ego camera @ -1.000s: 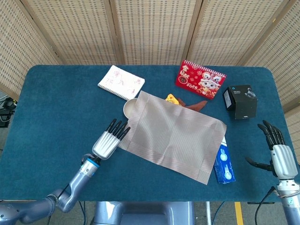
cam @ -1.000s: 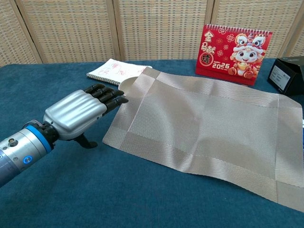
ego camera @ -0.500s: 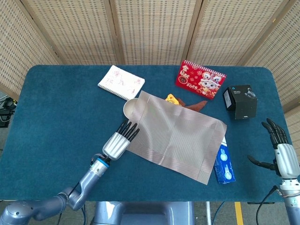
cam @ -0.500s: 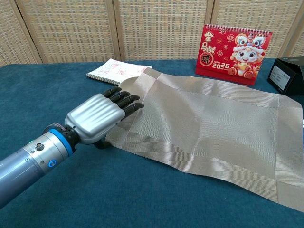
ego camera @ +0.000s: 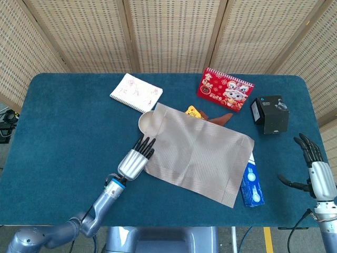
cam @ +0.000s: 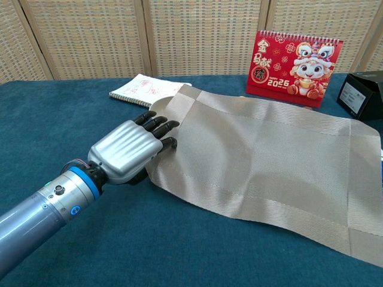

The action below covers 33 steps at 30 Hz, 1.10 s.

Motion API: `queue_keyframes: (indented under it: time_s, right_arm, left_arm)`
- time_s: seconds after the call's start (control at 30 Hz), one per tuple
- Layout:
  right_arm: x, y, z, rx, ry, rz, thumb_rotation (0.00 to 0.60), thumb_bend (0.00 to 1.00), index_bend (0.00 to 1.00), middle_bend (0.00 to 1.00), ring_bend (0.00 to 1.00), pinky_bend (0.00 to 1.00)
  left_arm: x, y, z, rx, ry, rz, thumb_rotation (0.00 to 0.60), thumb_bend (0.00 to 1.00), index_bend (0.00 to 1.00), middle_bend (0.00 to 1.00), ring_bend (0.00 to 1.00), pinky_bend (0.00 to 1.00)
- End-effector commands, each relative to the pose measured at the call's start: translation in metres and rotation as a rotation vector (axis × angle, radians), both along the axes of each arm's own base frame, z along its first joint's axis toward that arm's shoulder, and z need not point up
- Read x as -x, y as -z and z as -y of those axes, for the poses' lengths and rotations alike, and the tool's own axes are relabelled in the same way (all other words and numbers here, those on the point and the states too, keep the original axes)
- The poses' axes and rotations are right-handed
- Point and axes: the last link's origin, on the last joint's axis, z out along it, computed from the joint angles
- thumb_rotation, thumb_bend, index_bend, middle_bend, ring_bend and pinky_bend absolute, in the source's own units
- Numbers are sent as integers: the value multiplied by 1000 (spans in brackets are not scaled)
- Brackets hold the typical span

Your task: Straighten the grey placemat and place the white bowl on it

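The grey placemat [ego camera: 197, 157] [cam: 263, 152] lies skewed and rumpled in the middle of the blue table. The white bowl [ego camera: 146, 120] [cam: 157, 107] sits at the mat's far left corner, with most of it under the mat. My left hand [ego camera: 136, 161] [cam: 128, 149] lies flat at the mat's left edge. Its fingers [cam: 160, 126] stretch out and rest on the mat's border, while the thumb is hidden beneath the palm. At the table's right edge my right hand [ego camera: 315, 167] hangs with its fingers spread, holding nothing; only the head view shows it.
A spiral notebook [ego camera: 136, 92] [cam: 149, 89] lies behind the bowl. A red desk calendar [ego camera: 225, 88] [cam: 297, 60] and a black box [ego camera: 269, 113] stand at the back right. A blue carton [ego camera: 253, 184] lies by the mat's right edge. Yellow and brown items [ego camera: 192, 110] peek out behind the mat.
My left hand moved right onto the mat's left edge, and the mat's near left corner shifted right with it. My right hand barely moved.
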Motion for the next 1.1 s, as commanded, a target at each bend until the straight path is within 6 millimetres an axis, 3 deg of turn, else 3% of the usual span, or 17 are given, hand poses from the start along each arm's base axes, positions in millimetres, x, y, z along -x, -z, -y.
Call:
queue_keyframes:
  time_s: [0.03, 0.13, 0.23, 0.57, 1.1]
  right_arm:
    - [0, 1, 0, -4, 0, 1, 600, 162, 113, 0, 0, 0]
    - [-1, 2, 0, -9, -1, 3, 600, 161, 114, 0, 0, 0]
    - [-1, 2, 0, -12, -3, 4, 600, 161, 113, 0, 0, 0]
    - [-3, 4, -1, -22, -10, -4, 600, 161, 114, 0, 0, 0]
    - [-5, 9, -2, -26, -8, -33, 600, 160, 113, 0, 0, 0]
  left_arm:
    - [0, 0, 1, -4, 2, 15, 600, 438, 504, 0, 0, 0]
    - [-1, -3, 2, -14, 18, 42, 600, 446, 632, 0, 0, 0]
    - [-1, -6, 3, -25, 30, 63, 600, 453, 675, 0, 0, 0]
    - [8, -27, 11, -55, 25, 72, 600, 454, 709, 0, 0, 0]
    - [41, -67, 58, -12, -92, 58, 600, 465, 769, 0, 0, 0]
